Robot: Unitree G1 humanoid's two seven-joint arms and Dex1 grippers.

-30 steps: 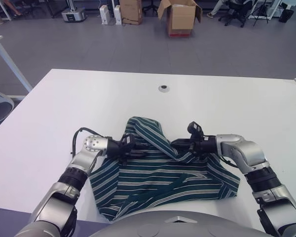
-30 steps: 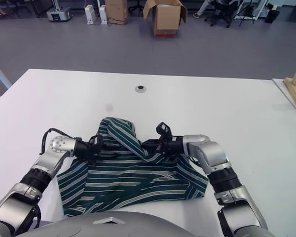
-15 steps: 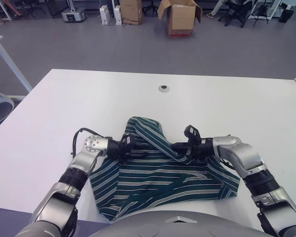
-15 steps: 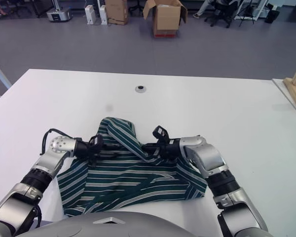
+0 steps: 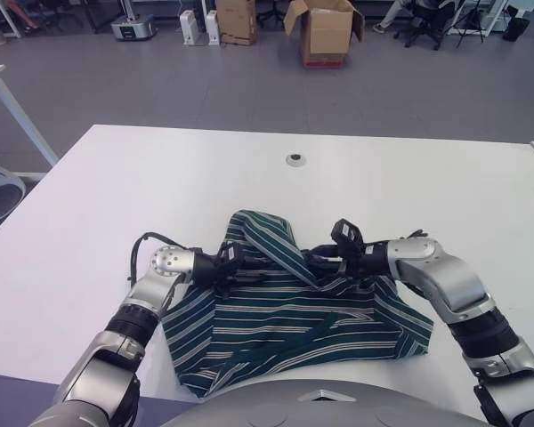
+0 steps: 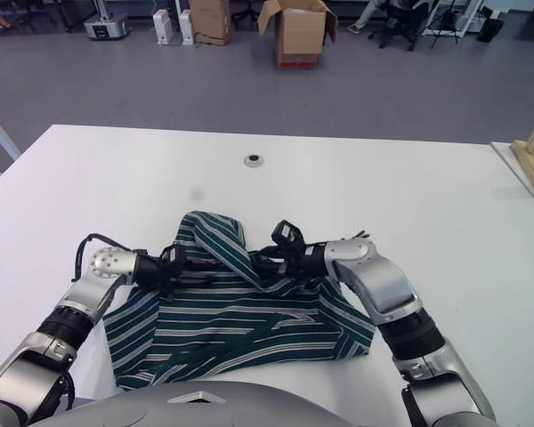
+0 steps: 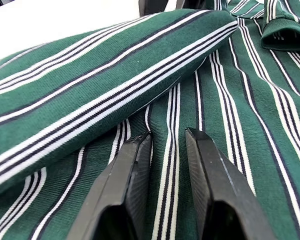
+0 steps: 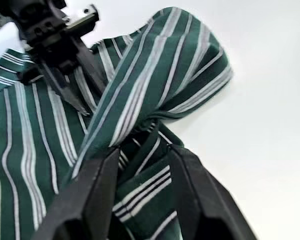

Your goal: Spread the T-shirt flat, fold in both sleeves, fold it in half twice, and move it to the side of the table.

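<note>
Your T-shirt is lying rumpled on the table, right by the middle of its near edge. The left gripper is down on the T-shirt's left side, fingers a little apart and resting flat on the cloth, nothing pinched. The right gripper sits at the raised fold in the middle, spread open with bunched cloth in the gap.
</note>
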